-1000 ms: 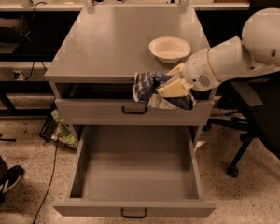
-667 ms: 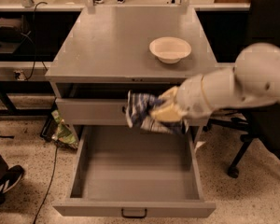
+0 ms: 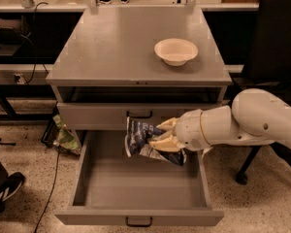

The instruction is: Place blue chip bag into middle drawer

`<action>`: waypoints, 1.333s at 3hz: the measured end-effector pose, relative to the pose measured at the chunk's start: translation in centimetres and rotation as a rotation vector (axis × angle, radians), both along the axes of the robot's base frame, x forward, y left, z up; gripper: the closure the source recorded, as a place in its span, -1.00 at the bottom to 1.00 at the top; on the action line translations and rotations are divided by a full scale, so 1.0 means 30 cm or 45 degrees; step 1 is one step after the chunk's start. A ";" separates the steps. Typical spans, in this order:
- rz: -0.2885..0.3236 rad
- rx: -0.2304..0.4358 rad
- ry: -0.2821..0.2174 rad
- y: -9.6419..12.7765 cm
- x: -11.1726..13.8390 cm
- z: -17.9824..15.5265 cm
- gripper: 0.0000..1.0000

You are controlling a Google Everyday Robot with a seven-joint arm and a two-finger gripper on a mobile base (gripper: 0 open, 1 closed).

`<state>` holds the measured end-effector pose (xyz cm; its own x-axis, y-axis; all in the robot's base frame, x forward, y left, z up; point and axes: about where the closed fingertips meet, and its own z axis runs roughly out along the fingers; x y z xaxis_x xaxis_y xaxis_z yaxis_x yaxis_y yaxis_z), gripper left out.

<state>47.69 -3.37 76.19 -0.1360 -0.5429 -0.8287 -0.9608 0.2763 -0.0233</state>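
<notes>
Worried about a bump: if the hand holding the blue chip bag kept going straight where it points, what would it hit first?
The hand, shut on the blue chip bag, points toward the picture's left over the middle drawer. Probably the drawer's wall there first, though depth is unclear.

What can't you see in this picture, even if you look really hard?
1. Camera view: lettering on the blue chip bag, too blurred to read.
2. Camera view: the bag's middle, covered by the tool gripping it above the middle drawer.
3. Camera view: the upper drawer's inside, hidden under the tabletop.
4. Camera view: the arm's base, cut by the right edge.
</notes>
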 end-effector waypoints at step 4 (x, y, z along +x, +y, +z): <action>0.158 0.154 -0.002 0.259 -0.004 -0.446 1.00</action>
<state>47.56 4.40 62.82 -0.0729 -0.4521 -0.8890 -0.9877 0.1563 0.0016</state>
